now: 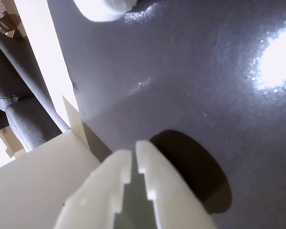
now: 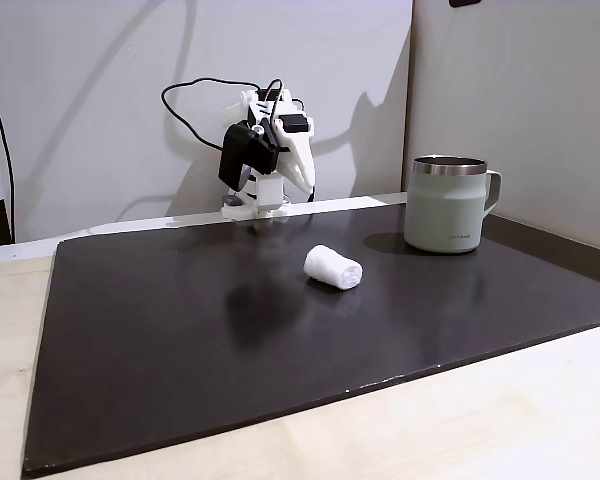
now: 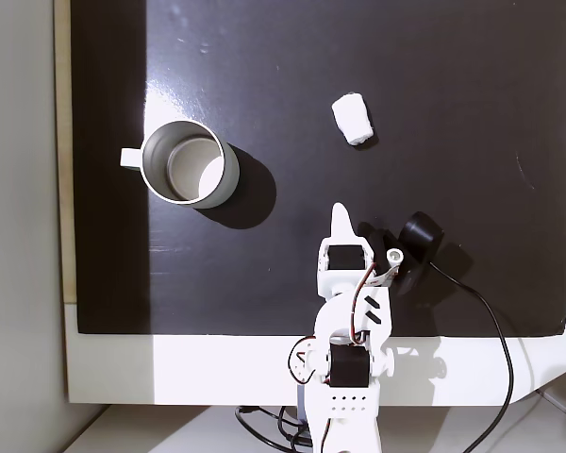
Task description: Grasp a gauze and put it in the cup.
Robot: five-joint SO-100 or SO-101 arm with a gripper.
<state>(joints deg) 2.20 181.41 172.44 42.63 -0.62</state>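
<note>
Clearly the reach has not begun: the white two-finger gripper (image 3: 340, 215) is folded near its base, fingers pressed together on nothing. The small white rolled gauze (image 3: 353, 119) lies on the dark mat (image 3: 472, 113), well apart from the sage-green steel-rimmed mug (image 3: 184, 162). Next, open and extend toward the roll.

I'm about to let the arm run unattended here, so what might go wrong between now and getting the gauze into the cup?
The gauze is a small soft roll lying on its side on the glossy mat; a slightly off grasp might push or roll it away.

The gripper sits shut and folded back near the base, so it must open and reach out first.

The cup stands tall with a steel rim; a low carry could hit it or snag the gauze on the rim.
</note>
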